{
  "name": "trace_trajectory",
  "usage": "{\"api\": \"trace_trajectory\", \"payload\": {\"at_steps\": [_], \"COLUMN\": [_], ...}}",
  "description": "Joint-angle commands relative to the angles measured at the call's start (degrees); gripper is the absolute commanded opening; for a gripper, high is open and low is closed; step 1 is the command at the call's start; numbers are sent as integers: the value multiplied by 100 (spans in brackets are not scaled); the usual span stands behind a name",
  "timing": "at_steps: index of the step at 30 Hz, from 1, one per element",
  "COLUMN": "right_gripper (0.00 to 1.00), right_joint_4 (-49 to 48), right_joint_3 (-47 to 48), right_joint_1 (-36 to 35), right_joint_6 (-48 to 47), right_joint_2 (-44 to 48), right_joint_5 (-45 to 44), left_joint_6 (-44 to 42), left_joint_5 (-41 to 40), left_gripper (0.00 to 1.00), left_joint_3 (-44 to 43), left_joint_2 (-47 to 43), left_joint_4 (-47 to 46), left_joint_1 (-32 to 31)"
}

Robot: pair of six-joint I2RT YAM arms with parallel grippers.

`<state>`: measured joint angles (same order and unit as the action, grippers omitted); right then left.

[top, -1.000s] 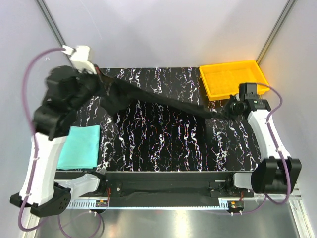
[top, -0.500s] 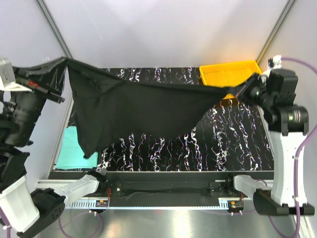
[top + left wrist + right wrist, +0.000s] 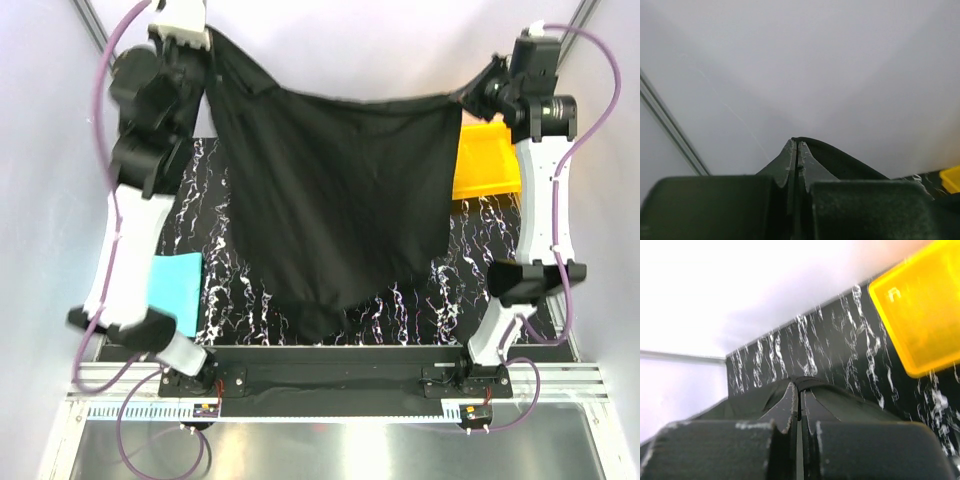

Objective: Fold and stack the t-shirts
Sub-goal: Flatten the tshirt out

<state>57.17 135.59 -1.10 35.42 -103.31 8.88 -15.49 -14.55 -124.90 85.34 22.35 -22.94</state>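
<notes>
Marbled table [image 3: 475, 245] | both end effectors [image 3: 205, 38] [image 3: 485, 82] pinch black shirt [image 3: 340, 200] | shirt overlaps yellow tray [image 3: 488, 165]

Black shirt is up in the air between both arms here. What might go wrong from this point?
The left gripper and right gripper each pinch only a thin edge of the black shirt; either may slip.
In the top view its right edge overlaps the yellow tray; lowering could snag there.

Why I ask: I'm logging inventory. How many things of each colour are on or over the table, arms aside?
black t-shirt: 1
teal cloth: 1
yellow tray: 1
Total: 3
</notes>
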Motion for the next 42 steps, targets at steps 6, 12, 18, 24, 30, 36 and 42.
{"api": "trace_trajectory", "payload": {"at_steps": [6, 12, 18, 24, 30, 36, 42], "right_gripper": [0, 0, 0, 0, 0, 0, 0], "right_joint_4": [-56, -83, -486, -1603, -1823, -1806, -1736], "right_joint_3": [2542, 1859, -986, -5213, -8554, -10182, -10325], "right_joint_1": [258, 330, 225, -2, -153, -171, -180], "right_joint_6": [255, 167, 317, 492, 562, 554, 720], "right_joint_2": [-945, -491, 782, 2654, 4063, 4644, 4583], "right_joint_5": [-177, -89, 412, 834, 1212, 1168, 870], "left_joint_6": [1868, 3542, 3351, 3745, 4587, 5749, 6829], "left_joint_5": [1046, 2130, 1896, 297, -909, -813, -1068], "left_gripper": [0, 0, 0, 0, 0, 0, 0], "left_joint_3": [-1844, -1250, 1573, 5967, 8305, 9361, 9256], "left_joint_2": [1089, 986, -621, -3389, -5455, -6616, -6435], "left_joint_4": [-1908, -2428, -1998, -1340, 592, 1483, 2369], "left_joint_1": [1449, 2285, 2496, 2033, 1380, 1353, 1371]}}
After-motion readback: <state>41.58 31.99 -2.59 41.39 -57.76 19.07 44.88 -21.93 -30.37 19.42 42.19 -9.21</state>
